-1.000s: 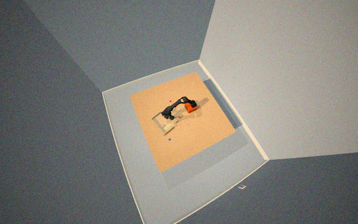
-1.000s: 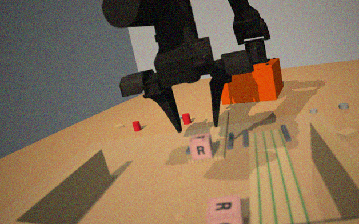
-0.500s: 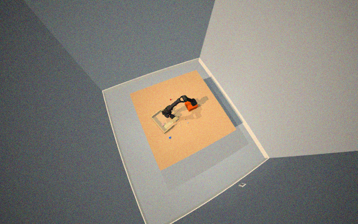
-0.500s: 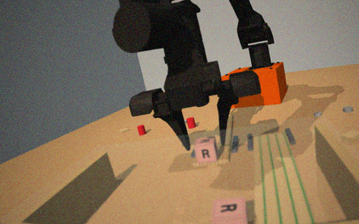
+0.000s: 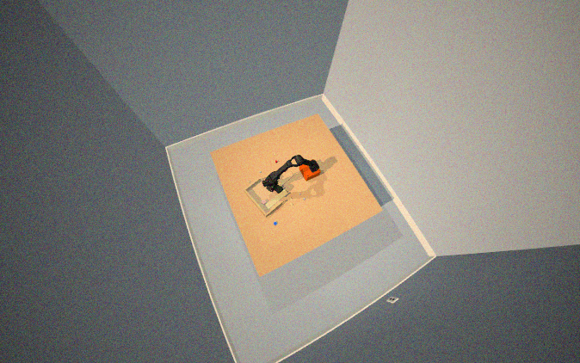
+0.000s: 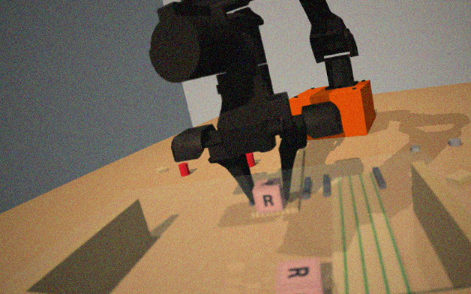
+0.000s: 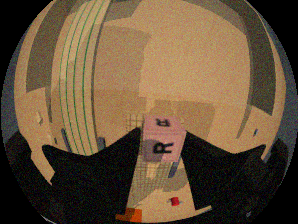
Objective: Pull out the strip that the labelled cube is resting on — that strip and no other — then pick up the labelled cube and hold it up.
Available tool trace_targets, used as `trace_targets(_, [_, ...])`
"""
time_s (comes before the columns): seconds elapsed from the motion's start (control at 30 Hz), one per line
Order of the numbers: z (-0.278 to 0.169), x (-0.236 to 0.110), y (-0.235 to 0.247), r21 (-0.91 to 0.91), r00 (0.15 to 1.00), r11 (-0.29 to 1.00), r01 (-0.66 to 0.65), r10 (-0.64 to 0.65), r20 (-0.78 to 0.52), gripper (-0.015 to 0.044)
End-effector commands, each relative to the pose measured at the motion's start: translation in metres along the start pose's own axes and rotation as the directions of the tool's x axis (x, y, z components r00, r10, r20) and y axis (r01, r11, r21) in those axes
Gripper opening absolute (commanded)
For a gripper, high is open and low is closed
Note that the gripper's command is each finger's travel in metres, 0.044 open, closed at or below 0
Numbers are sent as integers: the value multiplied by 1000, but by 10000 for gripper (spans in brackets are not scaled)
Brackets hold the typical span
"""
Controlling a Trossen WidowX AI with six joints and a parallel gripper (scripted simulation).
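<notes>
Labelled cube (image 6: 268,201) was found at the middle of the exterior view, resting on a pale strip (image 6: 237,215) set left of the green-lined strips (image 6: 357,216). It was straddled by the end effector (image 6: 270,197), one finger at its left face and one at its right, half-open. Firm contact could not be confirmed. The straddle was judged to serve the lift, with the fingers kept low for a square grip. Further right, the orange base (image 6: 350,107) was seen. A second pink cube (image 6: 299,278) was shown at the lower edge. In the wrist view the cube (image 7: 161,141) was centred between the fingers, an alignment hidden in the top view, where only the arm over a pale frame (image 5: 254,195) was legible.
</notes>
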State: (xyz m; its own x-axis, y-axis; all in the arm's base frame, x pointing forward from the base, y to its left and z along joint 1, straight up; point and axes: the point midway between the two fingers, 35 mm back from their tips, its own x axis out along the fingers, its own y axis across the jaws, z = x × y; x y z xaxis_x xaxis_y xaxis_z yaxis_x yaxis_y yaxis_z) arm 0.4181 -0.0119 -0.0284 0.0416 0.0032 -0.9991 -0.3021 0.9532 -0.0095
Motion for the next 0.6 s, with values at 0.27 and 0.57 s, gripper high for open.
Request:
trace_targets(0.27, [0, -1, 0, 0, 1000, 1000, 0, 0, 0, 13])
trace_targets(0.57, [-29, -24, 10, 1, 1000, 1000, 1, -1, -4, 0])
